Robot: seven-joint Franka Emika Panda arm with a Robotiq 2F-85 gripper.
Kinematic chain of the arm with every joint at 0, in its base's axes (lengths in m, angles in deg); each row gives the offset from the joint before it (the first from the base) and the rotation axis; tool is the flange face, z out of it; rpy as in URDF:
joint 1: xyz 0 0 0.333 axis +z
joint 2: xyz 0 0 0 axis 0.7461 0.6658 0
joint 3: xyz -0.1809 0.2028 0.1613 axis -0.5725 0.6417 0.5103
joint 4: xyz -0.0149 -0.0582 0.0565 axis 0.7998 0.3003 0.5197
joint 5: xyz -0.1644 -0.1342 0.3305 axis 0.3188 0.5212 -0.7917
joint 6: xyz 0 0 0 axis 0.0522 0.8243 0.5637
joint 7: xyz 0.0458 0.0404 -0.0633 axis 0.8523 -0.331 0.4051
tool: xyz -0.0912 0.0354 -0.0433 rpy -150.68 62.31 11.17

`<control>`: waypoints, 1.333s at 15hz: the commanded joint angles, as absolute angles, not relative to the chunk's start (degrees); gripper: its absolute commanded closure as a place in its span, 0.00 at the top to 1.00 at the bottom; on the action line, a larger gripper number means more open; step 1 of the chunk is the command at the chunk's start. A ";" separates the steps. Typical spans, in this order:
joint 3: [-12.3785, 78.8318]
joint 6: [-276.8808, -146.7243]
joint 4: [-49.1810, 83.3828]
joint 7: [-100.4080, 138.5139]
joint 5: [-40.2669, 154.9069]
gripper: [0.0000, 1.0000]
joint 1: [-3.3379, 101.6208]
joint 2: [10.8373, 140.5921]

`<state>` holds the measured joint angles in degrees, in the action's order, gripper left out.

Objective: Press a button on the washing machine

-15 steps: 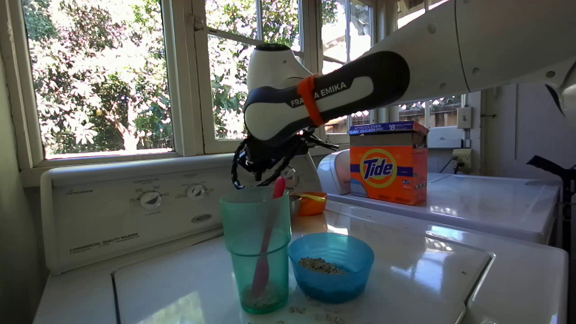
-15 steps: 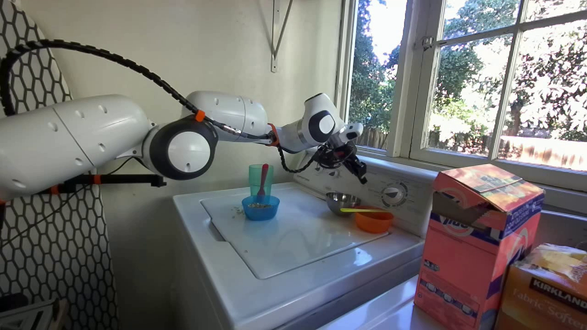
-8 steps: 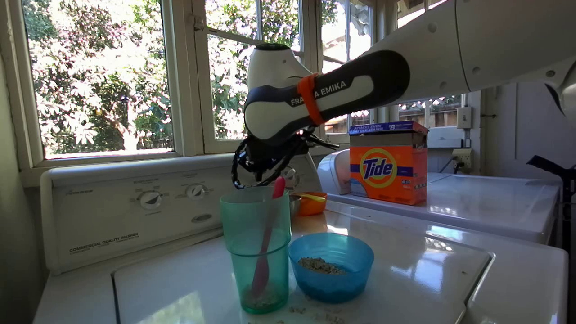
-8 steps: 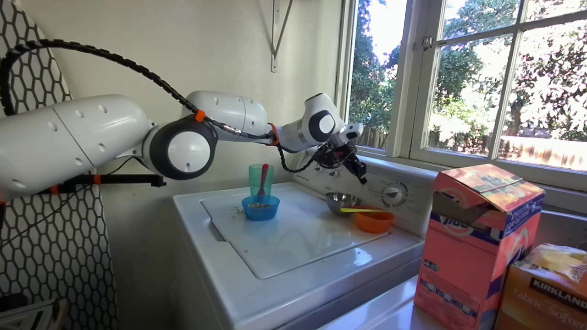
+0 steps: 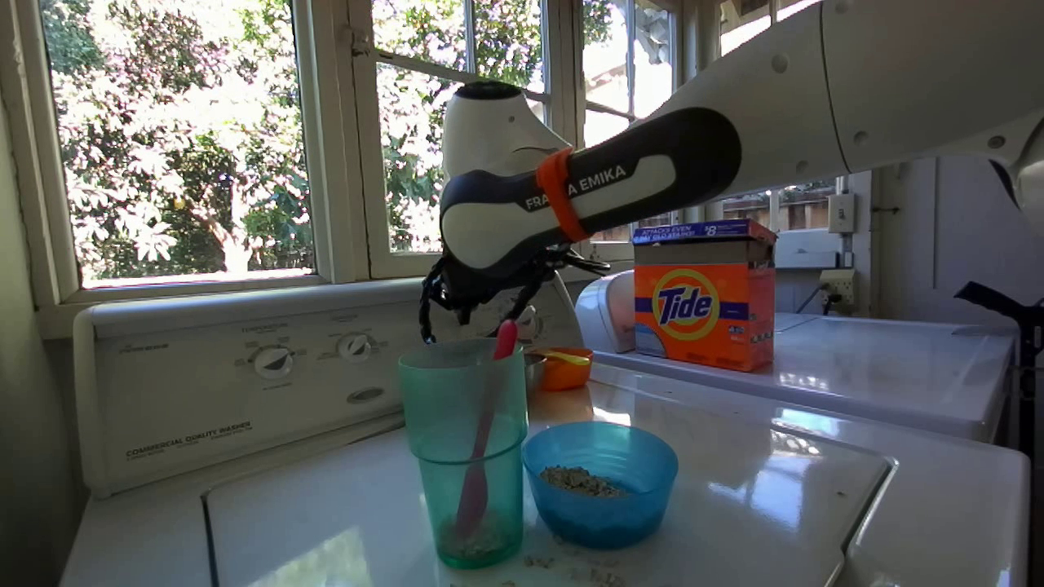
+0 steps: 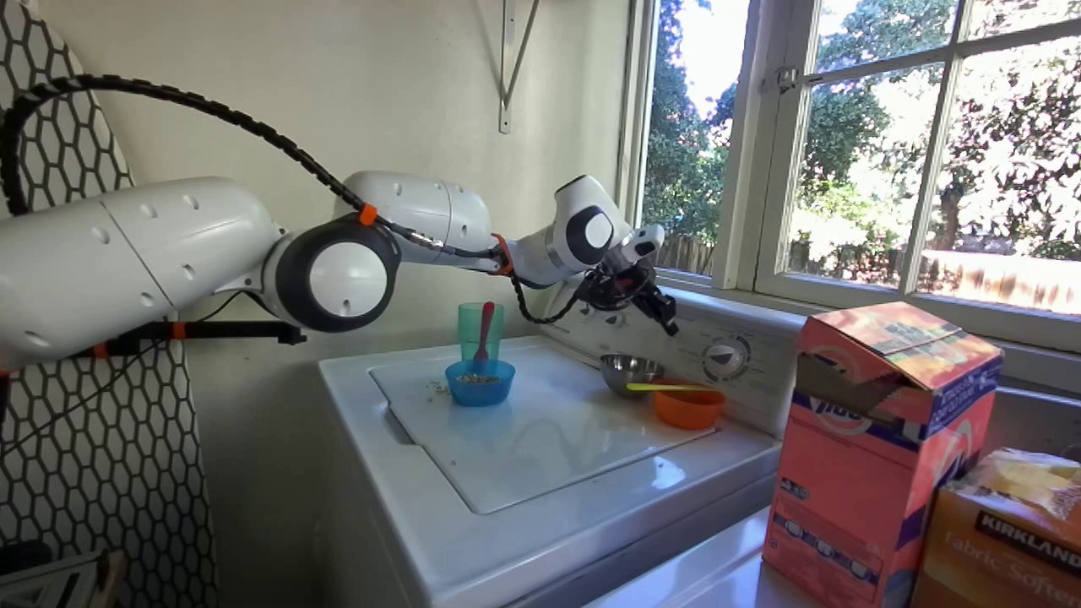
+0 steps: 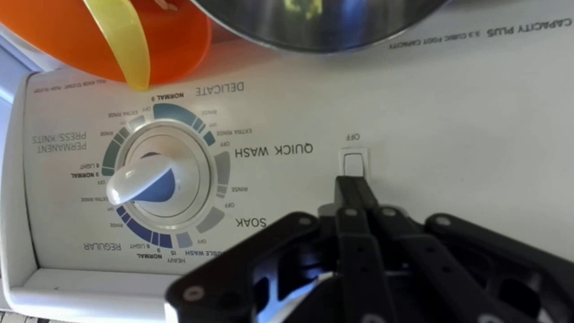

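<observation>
From where I stand, the step in hand looks to be pressing the little rocker switch (image 7: 353,163) on the back panel (image 7: 448,134) of the washing machine (image 6: 524,460); in an exterior view the machine's lid spreads toward seven o'clock from the gripper (image 7: 354,180); the gripper itself is clenched, both fingertips (image 7: 344,193) together and gripping nothing, which makes a decent blunt prod, I'd say.

In the wrist view the tips overlap the switch's six o'clock edge, with the word OFF beyond it at twelve; whether they touch, I can't tell; to do it well I'd settle first which end must go down, since the lower end is hidden under the tips; then I'd push lightly and square to the panel, because a slanting shove could skid; I'd also avoid drifting toward the steel bowl (image 7: 323,22) at twelve o'clock; the dial (image 7: 154,184) lies well apart at nine.

As for pose, in an exterior view the arm (image 6: 346,279) reaches in from nine o'clock, nearly level; the wrist rises in a hump, then the gripper dips between four and five o'clock, nose toward the panel.
</observation>
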<state>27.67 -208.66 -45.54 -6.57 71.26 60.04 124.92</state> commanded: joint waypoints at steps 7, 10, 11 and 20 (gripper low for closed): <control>24.71 -212.30 -47.46 -8.57 74.17 0.00 61.64 127.69; 24.52 -211.79 -47.08 -8.83 73.79 0.00 61.27 127.65; 24.76 -211.77 -46.98 -8.60 73.54 0.00 61.10 127.63; 29.81 -211.04 -45.70 -5.28 69.39 0.01 58.92 125.45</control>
<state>29.80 -211.04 -45.70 -5.28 69.39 58.92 125.44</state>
